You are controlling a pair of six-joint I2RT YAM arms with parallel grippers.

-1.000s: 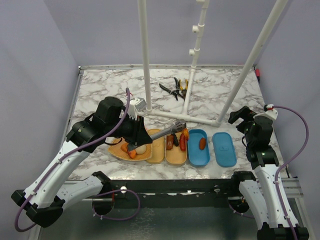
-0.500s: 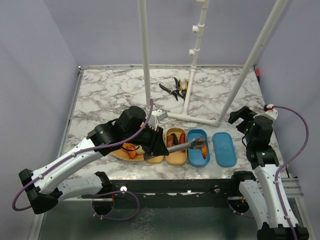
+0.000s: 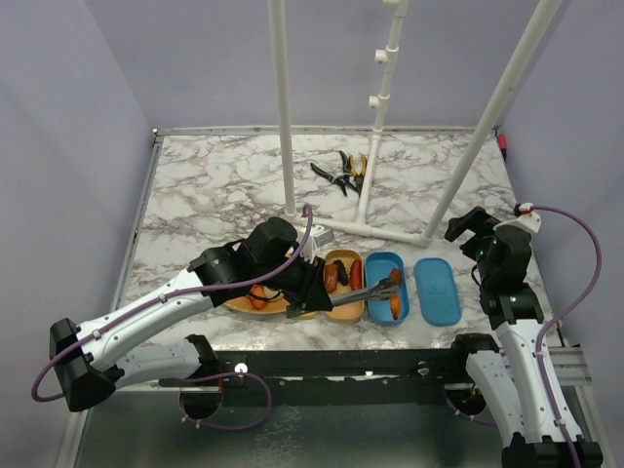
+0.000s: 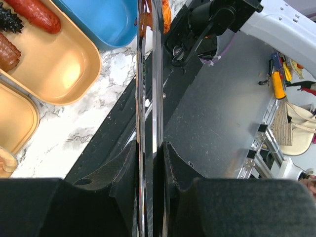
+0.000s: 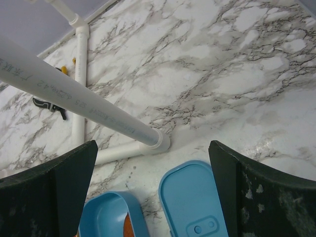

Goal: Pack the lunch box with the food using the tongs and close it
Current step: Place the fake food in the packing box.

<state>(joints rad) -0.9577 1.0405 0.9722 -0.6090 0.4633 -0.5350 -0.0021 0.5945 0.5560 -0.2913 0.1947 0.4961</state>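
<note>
Tongs (image 4: 157, 74) tips cut off at top edge of left wrist view, orange piece (image 4: 167, 10) there half out of frame, lid (image 5: 195, 197) and box (image 5: 106, 216) cut by bottom edge of right wrist view

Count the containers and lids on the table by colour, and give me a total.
Blue: 2 (lunch box base, lid)
Tan: 3 (tray next to the base, second tray, plate)
Total: 5
</note>
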